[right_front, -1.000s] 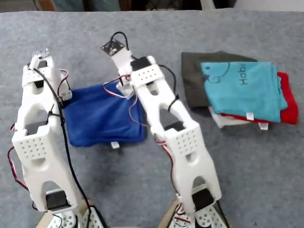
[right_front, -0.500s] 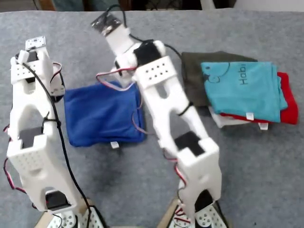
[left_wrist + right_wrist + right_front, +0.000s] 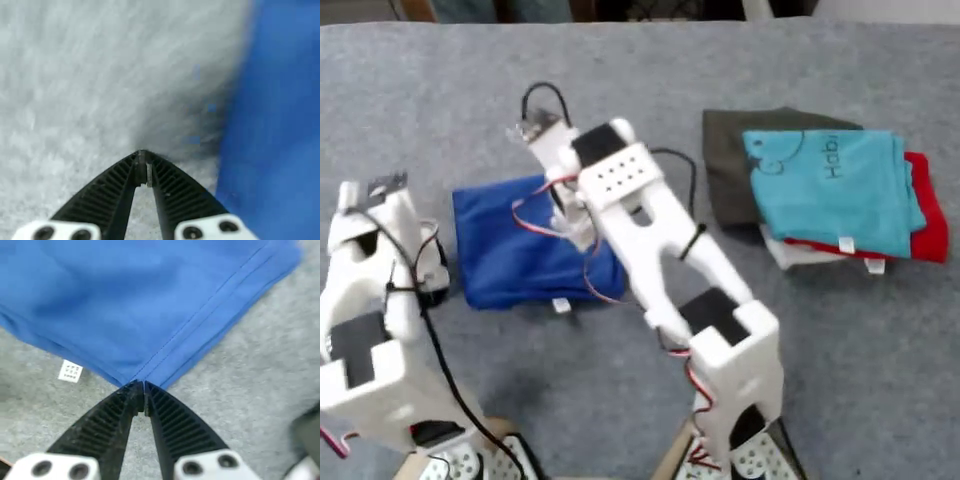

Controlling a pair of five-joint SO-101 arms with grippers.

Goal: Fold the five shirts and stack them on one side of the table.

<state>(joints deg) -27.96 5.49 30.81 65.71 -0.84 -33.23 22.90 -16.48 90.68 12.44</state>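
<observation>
My left gripper (image 3: 142,169) is pinched together on nothing, over the grey table (image 3: 440,100) just beside the folded blue shirt (image 3: 510,245); my right gripper (image 3: 140,390) is closed tight at that shirt's corner, though I cannot tell whether it nips cloth; farther right, the teal shirt (image 3: 830,190) tops the pile (image 3: 725,170) of folded shirts.

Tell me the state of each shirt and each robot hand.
blue shirt: folded, flat, apart from the other four.
teal shirt: folded, on top of three others.
red shirt: folded, under the teal one.
white shirt: folded, under the red one.
dark shirt: folded, partly under the teal one.
left hand: shut, beside the blue shirt.
right hand: shut, at the blue shirt's corner.
</observation>
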